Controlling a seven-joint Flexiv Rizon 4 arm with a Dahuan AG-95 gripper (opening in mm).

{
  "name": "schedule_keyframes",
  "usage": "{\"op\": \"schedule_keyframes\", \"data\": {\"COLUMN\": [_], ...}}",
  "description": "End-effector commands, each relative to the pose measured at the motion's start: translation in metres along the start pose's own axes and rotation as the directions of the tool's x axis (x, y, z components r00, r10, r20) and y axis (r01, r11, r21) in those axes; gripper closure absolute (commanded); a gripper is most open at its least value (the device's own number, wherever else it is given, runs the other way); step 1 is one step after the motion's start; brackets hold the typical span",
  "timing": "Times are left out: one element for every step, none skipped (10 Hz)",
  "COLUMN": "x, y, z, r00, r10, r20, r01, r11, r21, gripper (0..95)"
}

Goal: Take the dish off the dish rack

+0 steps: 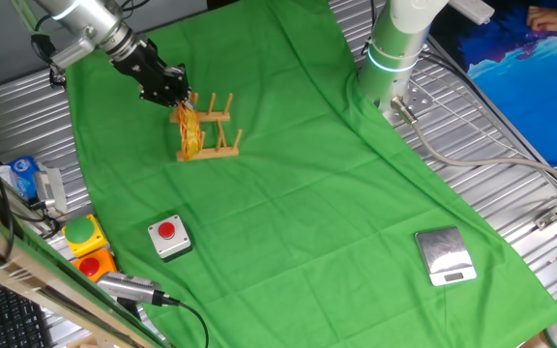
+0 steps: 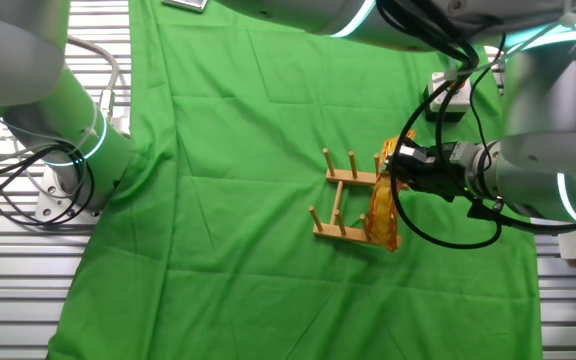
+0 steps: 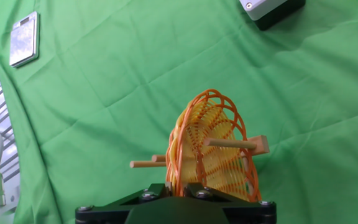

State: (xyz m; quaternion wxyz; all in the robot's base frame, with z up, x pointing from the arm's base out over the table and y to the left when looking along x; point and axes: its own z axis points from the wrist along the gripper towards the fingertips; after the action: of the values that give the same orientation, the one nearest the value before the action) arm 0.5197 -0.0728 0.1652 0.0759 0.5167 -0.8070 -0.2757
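The dish (image 1: pixel 190 130), a yellow woven wicker plate with orange strands, stands on edge between the pegs of the small wooden dish rack (image 1: pixel 219 135) on the green cloth. My gripper (image 1: pixel 174 97) is at the dish's top rim and is shut on it. In the other fixed view the gripper (image 2: pixel 400 170) meets the dish (image 2: pixel 383 210) at the right end of the rack (image 2: pixel 343 205). In the hand view the dish (image 3: pixel 210 143) rises straight ahead of the gripper (image 3: pixel 178 185). Its rim sits between the two fingers, and a rack peg (image 3: pixel 232 144) crosses in front of it.
A grey box with a red button (image 1: pixel 169 237) lies on the near left of the cloth, with a yellow and orange button box (image 1: pixel 87 246) beside it. A silver scale (image 1: pixel 445 256) lies at the right. Another arm's base (image 1: pixel 395 58) stands at the back.
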Motion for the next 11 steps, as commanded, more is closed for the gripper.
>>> {"op": "schedule_keyframes", "data": {"x": [0.0, 0.0002, 0.0001, -0.0001, -0.0001, -0.0002, -0.0003, -0.0005, -0.0007, -0.0006, -0.0006], "y": [0.0007, 0.0016, 0.0024, 0.0029, 0.0031, 0.0036, 0.0042, 0.0052, 0.0061, 0.0067, 0.0073], "z": [-0.0001, 0.0006, 0.0007, 0.0003, 0.0001, -0.0001, -0.0003, -0.001, -0.0016, -0.0011, -0.0008], "r00": [1.0, 1.0, 1.0, 1.0, 1.0, 1.0, 1.0, 1.0, 1.0, 1.0, 1.0], "r10": [0.001, 0.003, 0.005, 0.006, 0.006, 0.007, 0.007, 0.009, 0.009, 0.008, 0.011], "r20": [0.002, 0.003, 0.002, 0.002, 0.002, 0.002, 0.002, 0.002, 0.002, 0.005, 0.008], "r01": [-0.001, -0.003, -0.005, -0.006, -0.006, -0.007, -0.007, -0.009, -0.009, -0.008, -0.011], "r11": [1.0, 1.0, 1.0, 1.0, 1.0, 1.0, 1.0, 1.0, 1.0, 1.0, 1.0], "r21": [-0.002, -0.003, -0.003, -0.004, -0.004, -0.005, -0.006, -0.007, -0.008, -0.011, -0.013], "gripper": [95.0, 95.0, 95.0, 95.0, 95.0, 95.0, 95.0, 95.0, 95.0, 95.0, 95.0]}}
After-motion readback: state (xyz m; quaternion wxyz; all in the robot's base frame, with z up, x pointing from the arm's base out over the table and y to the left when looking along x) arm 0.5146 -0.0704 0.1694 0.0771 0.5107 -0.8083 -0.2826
